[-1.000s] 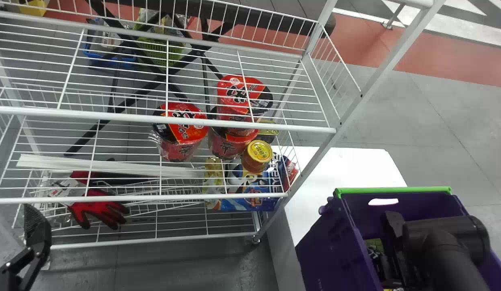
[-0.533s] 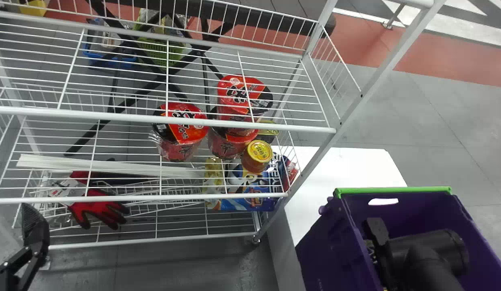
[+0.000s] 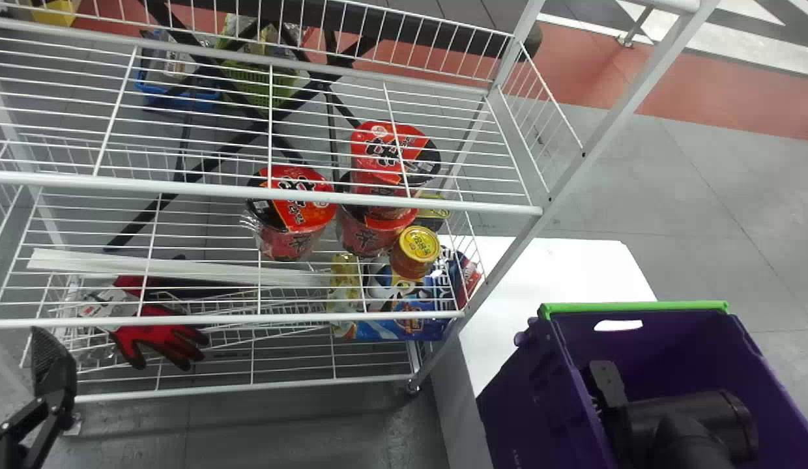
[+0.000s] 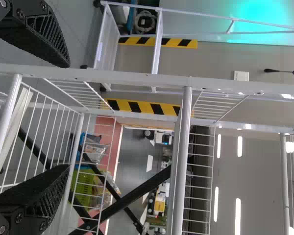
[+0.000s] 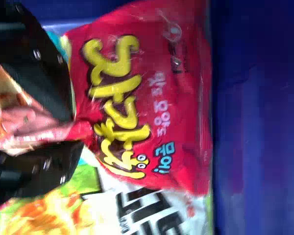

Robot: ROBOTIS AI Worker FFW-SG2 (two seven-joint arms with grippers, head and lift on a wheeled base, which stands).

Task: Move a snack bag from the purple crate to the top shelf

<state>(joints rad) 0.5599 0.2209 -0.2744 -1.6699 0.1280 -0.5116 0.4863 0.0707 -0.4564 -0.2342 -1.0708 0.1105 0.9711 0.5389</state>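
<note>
Right wrist view: inside the purple crate [image 3: 528,404], the right gripper [image 3: 606,384] is pinching a red snack bag [image 5: 186,98] over another packet [image 5: 157,210]; the left gripper [image 3: 55,384] is gaping.

Glossy, crinkled plastic snack bag [image 5: 157,103]

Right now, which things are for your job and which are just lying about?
For the job:
- red bag, pinched in my right gripper
- purple crate
- rack

Just about:
- glove
- red cups
- yellow-topped jar
- left gripper, holding nothing
</note>
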